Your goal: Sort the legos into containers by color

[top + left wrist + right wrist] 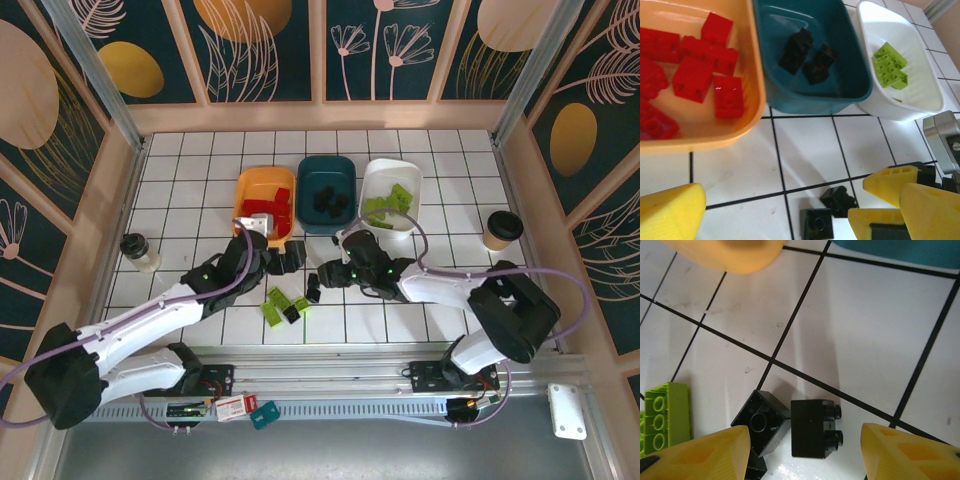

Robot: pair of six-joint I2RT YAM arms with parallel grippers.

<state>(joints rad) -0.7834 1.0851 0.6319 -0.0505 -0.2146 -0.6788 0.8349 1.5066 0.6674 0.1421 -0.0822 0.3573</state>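
The orange tub (747, 65) holds red legos (692, 77). Black legos (805, 52) lie in the teal tub (840, 30), and lime legos (890, 65) in the white tub (920, 90). My left gripper (802, 195) hangs open and empty over the tiles just in front of the orange tub (262, 190). My right gripper (805, 440) is open and low over the table. A black lego (812, 429) lies on its side between its fingers, untouched. A second black lego (760, 421) lies upside down against the left finger (715, 452). Both grippers (285, 258) (324, 273) are close together.
Loose lime legos (274, 303) and a black one (291, 314) lie on the tiles in front of the tubs. A lime lego (665, 415) lies left of the right gripper. A small cup (140, 252) stands at the left and a brown cup (500, 230) at the right.
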